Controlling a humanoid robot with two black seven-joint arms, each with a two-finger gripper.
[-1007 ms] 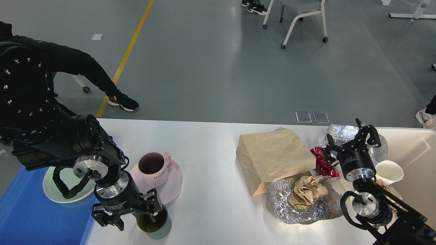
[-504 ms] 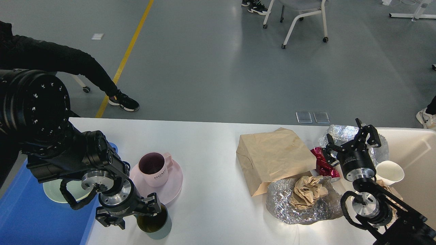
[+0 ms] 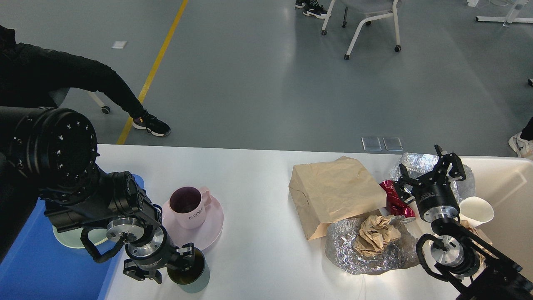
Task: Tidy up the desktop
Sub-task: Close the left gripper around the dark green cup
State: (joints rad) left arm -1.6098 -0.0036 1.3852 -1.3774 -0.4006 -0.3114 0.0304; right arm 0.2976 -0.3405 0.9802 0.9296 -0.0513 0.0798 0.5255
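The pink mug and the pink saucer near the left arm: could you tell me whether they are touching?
Touching. The head view shows the pink mug standing upright on the pink saucer, its base resting directly on the saucer's surface with no gap visible.

Black arms, silver machined wrist rings, looped black cables; left hand (image 3: 166, 266), right hand (image 3: 429, 173) black, two-fingered.

The large, smooth white desktop (image 3: 258, 175) with rounded corners carries a wrinkled brown paper bag (image 3: 335, 192) near its middle. Left of the bag sits a round pink saucer (image 3: 210, 227), and nearer than that a dark teal cup (image 3: 189, 273). Just right of the bag lies a crushed red wrapper (image 3: 393, 198). In front of the bag spreads crumpled silver foil (image 3: 366, 254); more foil (image 3: 418, 162) lies behind the wrapper.
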